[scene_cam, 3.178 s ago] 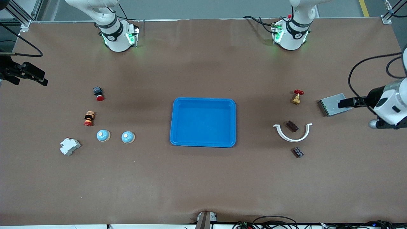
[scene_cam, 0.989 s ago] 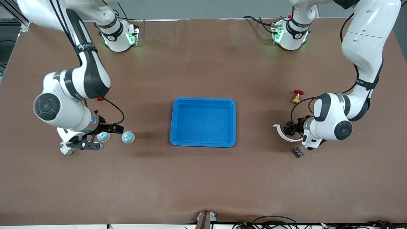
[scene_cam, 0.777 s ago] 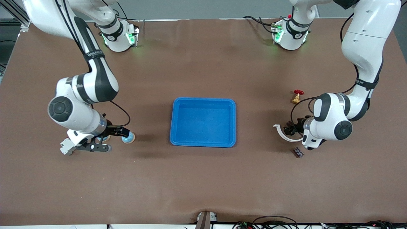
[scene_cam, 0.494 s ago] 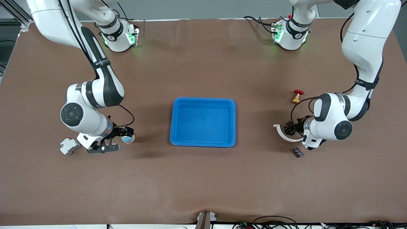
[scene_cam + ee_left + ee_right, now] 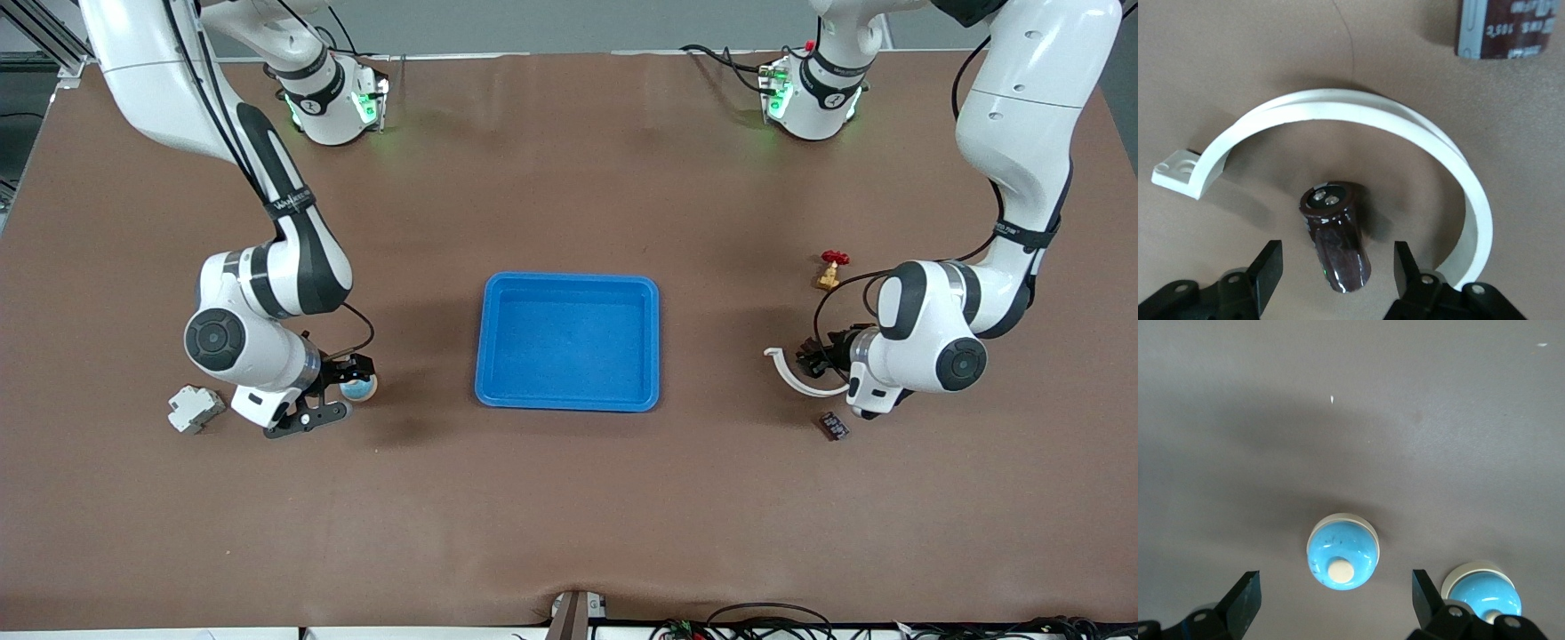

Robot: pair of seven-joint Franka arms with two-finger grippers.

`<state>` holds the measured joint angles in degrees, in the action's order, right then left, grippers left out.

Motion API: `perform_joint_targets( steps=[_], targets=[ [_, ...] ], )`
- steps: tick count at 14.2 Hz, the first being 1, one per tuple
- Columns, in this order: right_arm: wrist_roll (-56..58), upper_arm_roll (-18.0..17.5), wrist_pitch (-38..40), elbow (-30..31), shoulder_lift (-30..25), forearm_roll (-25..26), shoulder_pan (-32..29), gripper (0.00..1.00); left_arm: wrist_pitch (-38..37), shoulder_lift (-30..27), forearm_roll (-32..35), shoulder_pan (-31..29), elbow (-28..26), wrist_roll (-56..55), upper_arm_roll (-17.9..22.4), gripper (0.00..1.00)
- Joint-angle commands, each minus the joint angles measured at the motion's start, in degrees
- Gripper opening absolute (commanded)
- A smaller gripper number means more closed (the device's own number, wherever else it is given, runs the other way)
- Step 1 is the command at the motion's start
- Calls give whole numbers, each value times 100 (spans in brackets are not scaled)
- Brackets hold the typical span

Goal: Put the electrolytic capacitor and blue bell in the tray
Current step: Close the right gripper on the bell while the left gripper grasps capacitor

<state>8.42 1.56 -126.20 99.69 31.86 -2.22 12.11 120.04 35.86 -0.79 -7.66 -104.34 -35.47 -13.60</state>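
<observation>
The blue tray point(image 5: 569, 342) lies mid-table with nothing in it. Toward the left arm's end, a dark brown electrolytic capacitor point(image 5: 1336, 243) lies on its side inside the curve of a white half-ring point(image 5: 1338, 117). My left gripper point(image 5: 1337, 273) is low over it and open, a finger on each side with a gap to the can. Toward the right arm's end stands a blue bell point(image 5: 1343, 551) with a cream button. My right gripper point(image 5: 1335, 600) is open above it, its fingers wide apart. In the front view that bell point(image 5: 360, 388) shows partly beside the right gripper point(image 5: 342, 391).
A second blue bell point(image 5: 1485, 593) stands close beside the first. Another capacitor point(image 5: 833, 426) lies nearer the front camera than the half-ring point(image 5: 787, 373). A red-handled brass valve point(image 5: 831, 269) and a white breaker point(image 5: 196, 409) stand near the arms.
My right arm has swung toward the tray, from the table's left edge to the bell nearer the tray. The left arm stays over the capacitor.
</observation>
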Motion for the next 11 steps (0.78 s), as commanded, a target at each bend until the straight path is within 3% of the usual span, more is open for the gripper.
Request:
perform_joint_targets(
  steps=[1,3,5,8,11],
  targets=[
    [212,-41,-80,-38,75,2,-51,100,89,17,123,-25,-42,-65,-3,68],
    [614,-50,-255,-20,180,2,-59,100,89,43,123,-34,-51,-65,-11,63],
    [1291,-50,-352,-29,303,-42,-199,100,89,79,123,-34,-42,-56,-3,38],
    [1355,-59,-309,-3,356,-77,-218,100,81,61,123,-43,-33,-65,6,1],
    [1338,-68,-291,76,391,-86,-174,100,28,18,123,-43,-7,-56,6,0]
  ],
)
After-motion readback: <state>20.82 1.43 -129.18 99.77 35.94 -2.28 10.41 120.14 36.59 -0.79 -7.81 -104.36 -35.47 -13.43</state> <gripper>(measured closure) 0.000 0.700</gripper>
